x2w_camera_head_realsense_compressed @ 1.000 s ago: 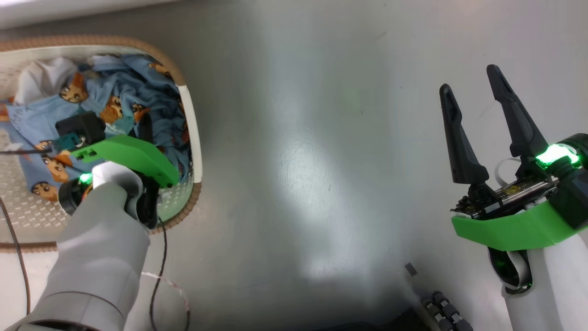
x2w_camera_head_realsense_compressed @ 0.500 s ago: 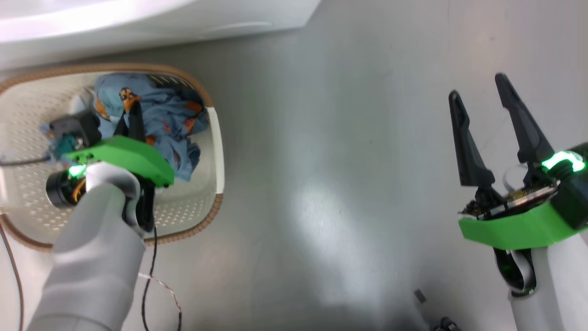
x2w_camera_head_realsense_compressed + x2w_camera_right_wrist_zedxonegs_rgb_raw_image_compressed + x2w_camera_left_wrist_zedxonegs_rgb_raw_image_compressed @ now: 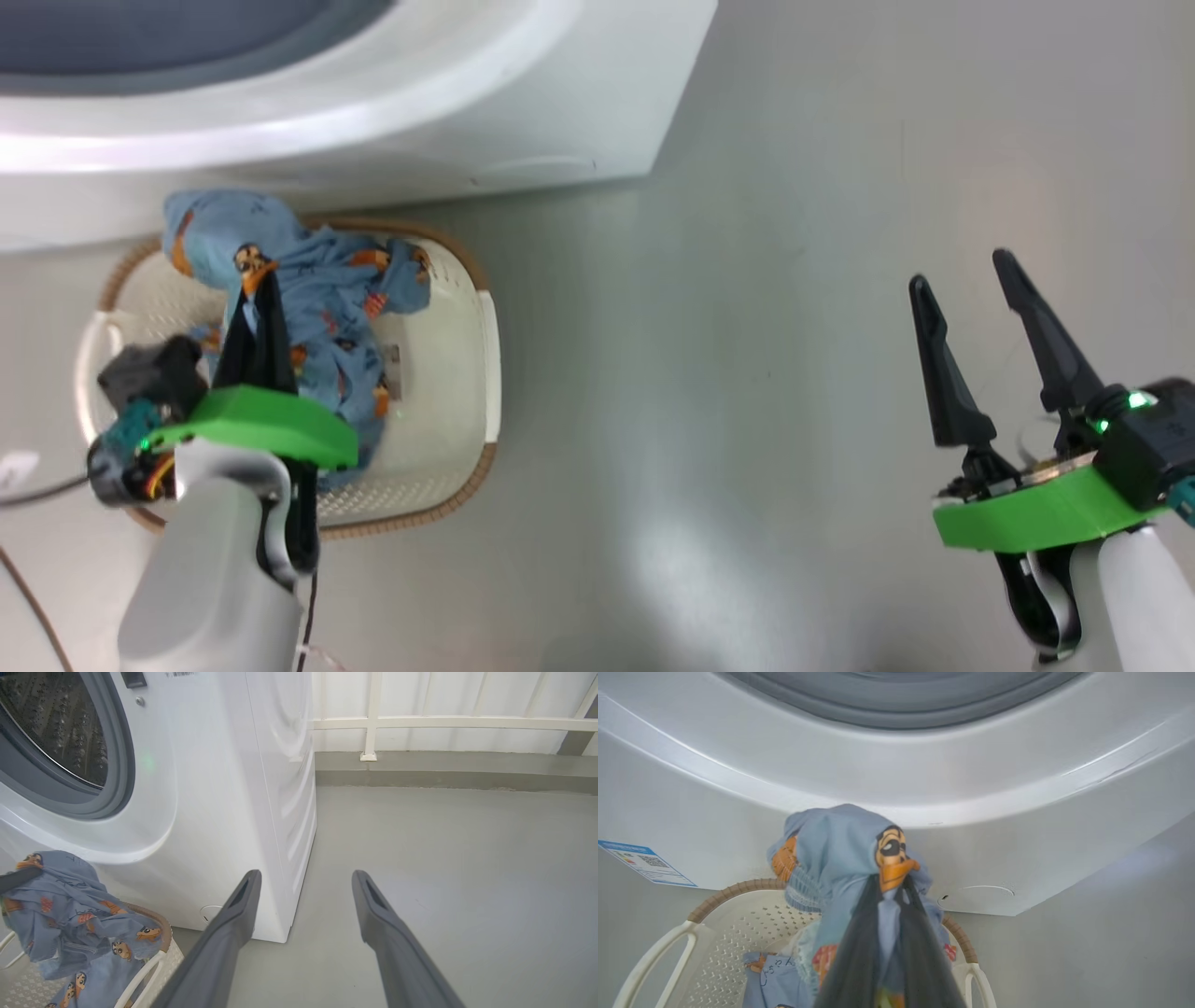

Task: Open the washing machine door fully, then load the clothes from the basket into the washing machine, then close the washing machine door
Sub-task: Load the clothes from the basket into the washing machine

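Raised off the basket's bottom since a second ago, the clothes (image 3: 317,280) now hang bunched from the left gripper (image 3: 257,294), its jaws pinched tight on the blue cloth. The head camera has meanwhile tipped up, bringing the washing machine (image 3: 523,112) into the top of its view. From the head, the basket (image 3: 485,355) stands on the floor (image 3: 747,420) hard against the machine's foot with a tail of cloth trailing into it. The right gripper (image 3: 962,268) waits well apart over bare floor, jaws spread wide and holding nothing. From the left wrist, the clothes rise above the basket's rim but sit below the grey-blue seal (image 3: 901,700), between the energy label (image 3: 644,863) and the service cap (image 3: 976,896). From the right wrist, the steel drum (image 3: 56,728) shows through an uncovered mouth, so the door step looks done and loading appears to be in hand. The next move calls for lifting the clothes higher and forward over the seal's lower lip. The trailing cloth must clear the basket's rim before the jaws let go inside the drum.
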